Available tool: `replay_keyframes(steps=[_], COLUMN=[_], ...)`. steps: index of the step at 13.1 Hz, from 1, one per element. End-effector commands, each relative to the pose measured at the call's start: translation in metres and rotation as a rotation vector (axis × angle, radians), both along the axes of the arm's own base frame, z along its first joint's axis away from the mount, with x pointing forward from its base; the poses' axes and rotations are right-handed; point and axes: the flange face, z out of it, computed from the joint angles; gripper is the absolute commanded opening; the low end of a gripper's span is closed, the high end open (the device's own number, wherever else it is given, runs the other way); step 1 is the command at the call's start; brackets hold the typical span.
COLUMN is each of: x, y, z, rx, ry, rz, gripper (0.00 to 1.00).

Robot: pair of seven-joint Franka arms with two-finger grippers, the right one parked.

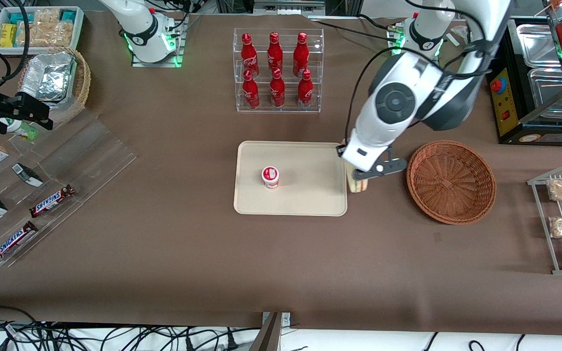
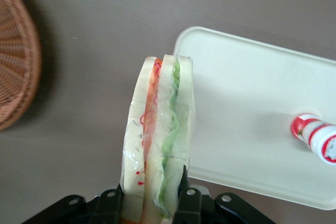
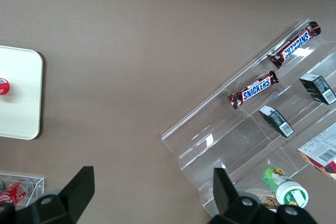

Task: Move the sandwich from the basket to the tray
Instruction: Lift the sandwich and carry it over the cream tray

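A brown tabletop (image 1: 173,229) carries everything here. Near its middle lies the tray (image 1: 310,195), flat and cream-coloured, with a small red-and-white cup (image 1: 270,177) standing on it.

The gripper (image 1: 359,179) hangs over the tabletop just beside the tray's edge on the working arm's side, between tray and basket (image 1: 451,181). Its fingers (image 2: 188,198) are clamped on the sandwich (image 2: 160,145), one on each bread face, with the wedge held on edge so its layers show: pale bread, red and green filling under clear wrap. In the wrist view the sandwich's tip reaches the tray's corner, with most of its length over bare tabletop; I cannot tell whether any of it touches the tray or the surface. In the front view only a sliver of sandwich shows below the gripper, right at the tray's rim.

The basket sits on the tabletop near the gripper, toward the working arm's end, and apart from the tray.

Farther from the front camera than the tray stands a clear rack (image 1: 278,70) with six red bottles (image 1: 275,51). Toward the parked arm's end, a clear stepped stand (image 1: 66,161) holds Snickers bars (image 1: 51,201) and small dark boxes (image 1: 27,174).
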Motion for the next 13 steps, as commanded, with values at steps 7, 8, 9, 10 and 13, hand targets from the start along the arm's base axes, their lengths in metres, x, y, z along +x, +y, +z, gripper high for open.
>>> replay_keyframes(steps=[7, 8, 9, 10, 13], x=[-0.034, -0.04, -0.045, -0.05, -0.064], y=[-0.05, -0.056, -0.058, -0.062, -0.071], z=[-0.062, -0.067, -0.073, -0.079, -0.1], rx=[-0.012, -0.005, -0.001, -0.005, 0.02], ry=[-0.093, -0.1, -0.108, -0.123, -0.162], rz=[-0.125, -0.133, -0.14, -0.132, -0.101], gripper=[0.34, 0.34, 0.35, 0.34, 0.34])
